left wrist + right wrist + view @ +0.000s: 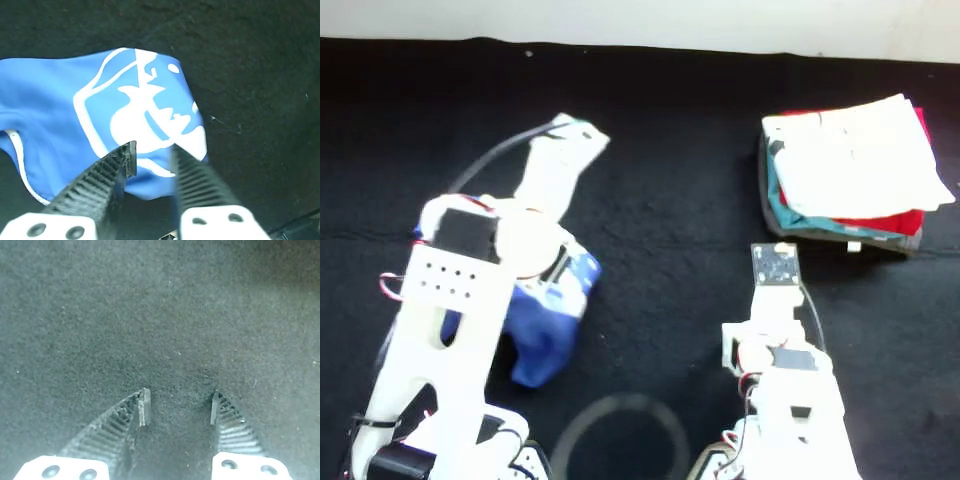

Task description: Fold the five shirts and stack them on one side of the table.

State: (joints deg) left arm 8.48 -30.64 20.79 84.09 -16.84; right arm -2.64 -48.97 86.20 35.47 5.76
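Observation:
A crumpled blue shirt [550,320] with a white printed emblem [145,112] lies on the black table cloth at the front left. The left arm [470,260] hangs over it. My left gripper [152,152] stands open well above the shirt's emblem, with nothing between its fingers. A stack of folded shirts [850,170], white on top with red, teal and dark ones beneath, sits at the far right. My right gripper [179,407] is open over bare black cloth, in front of that stack.
The black cloth [680,150] covers the whole table, with a free stretch between the blue shirt and the stack. A faint round ring [620,430] shows at the front middle, between the two arm bases.

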